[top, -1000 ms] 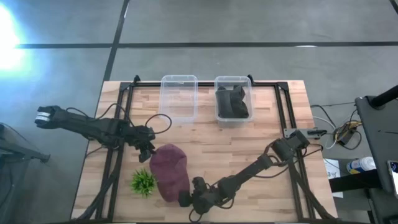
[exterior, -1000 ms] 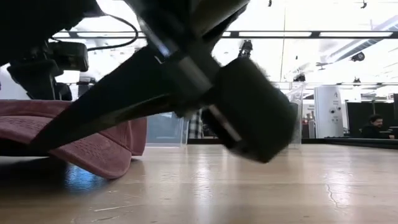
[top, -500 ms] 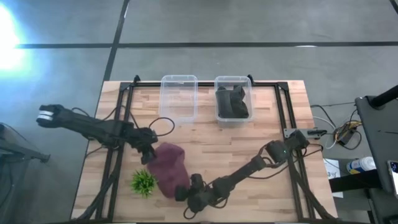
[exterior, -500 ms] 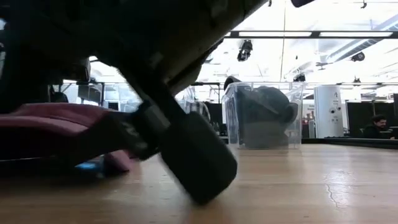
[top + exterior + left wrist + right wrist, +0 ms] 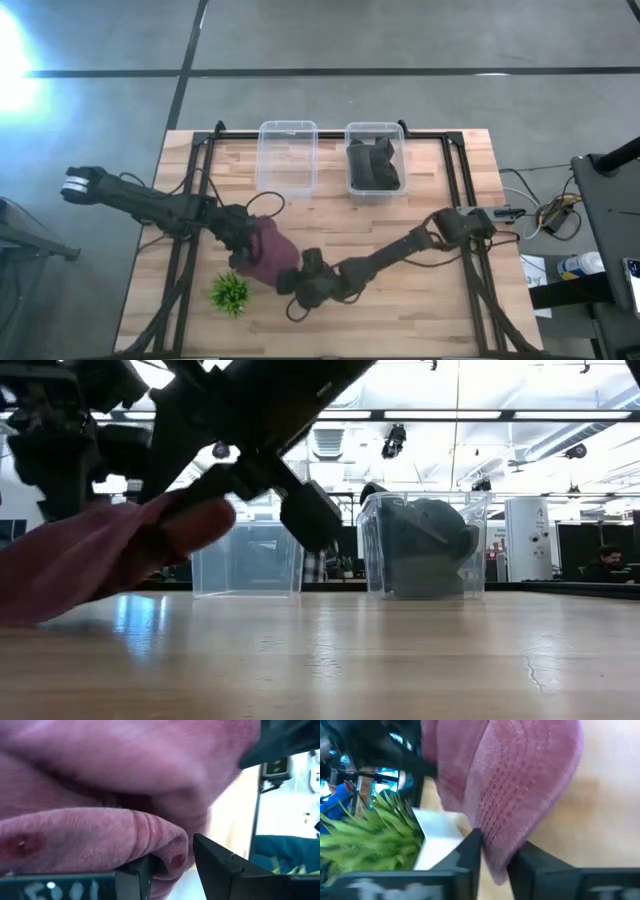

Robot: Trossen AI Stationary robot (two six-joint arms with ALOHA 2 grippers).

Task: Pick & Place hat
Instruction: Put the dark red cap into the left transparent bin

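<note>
The maroon hat is bunched up between my two grippers near the table's front left. My left gripper is shut on its left side, and my right gripper is shut on its near, brim end. The low view shows the hat raised and slanting, with its low end close to the tabletop. Both wrist views show maroon cloth. My left gripper pinches a rolled fold of the hat's cloth between its two fingers, slanting down from the table's left. How many layers it holds does not show. My right gripper pinches the stitched brim's edge between its two fingers, slanting in from the near right. The brim end is lifted off the table.
A small green plant stands just near-left of the hat. At the back are two clear bins, one with nothing in it and one holding dark hats. A black frame runs along the table's edges.
My right gripper has gone toward the far edge and up with the hat's brim end. My left gripper has shifted a little toward the right and near. The hat, which lay stretched flat on the table, is now bunched short and raised.
</note>
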